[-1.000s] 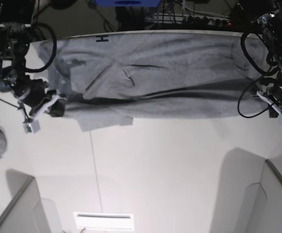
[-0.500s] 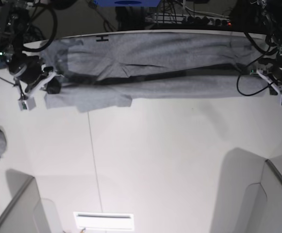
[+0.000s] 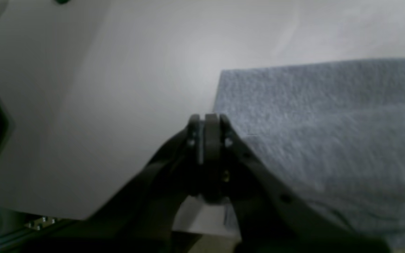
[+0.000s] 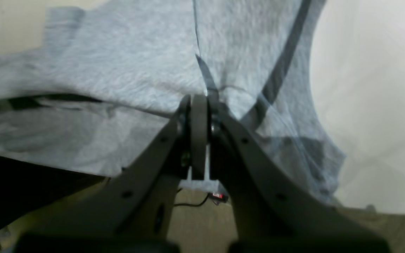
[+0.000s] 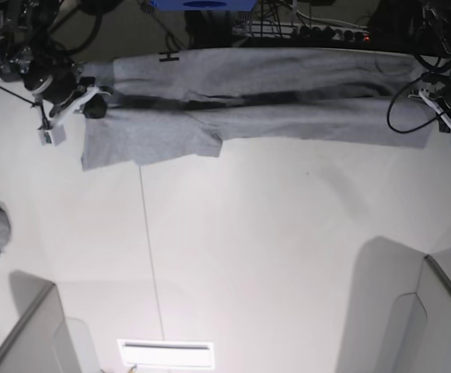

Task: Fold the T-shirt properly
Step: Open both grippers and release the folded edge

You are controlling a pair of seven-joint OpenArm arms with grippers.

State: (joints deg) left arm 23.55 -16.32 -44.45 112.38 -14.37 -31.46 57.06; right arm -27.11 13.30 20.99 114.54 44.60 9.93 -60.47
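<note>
Now | T-shirt (image 5: 288, 116) along table's (image 5: 272, 256) far edge | left hand (image 3: 207, 119) pinching T-shirt corner | right hand (image 4: 199, 100) pinching cloth (near side open)

T-shirt (image 5: 264, 101) spans table's (image 5: 272, 256) far edge — sideways.

Two arms spread wide apart at the far edge of the worktop (image 5: 249, 256). Left hand (image 3: 207, 121) on the base view's right, fingers pressed together, pinching the corner of the T-shirt (image 3: 329, 140) at its side edge. Right hand (image 4: 199, 102) on the base view's left, likewise clamped tight on a bunched fold of the same cloth. Both wrists angled down toward the surface, dark finger links converging to narrow tips.
</note>
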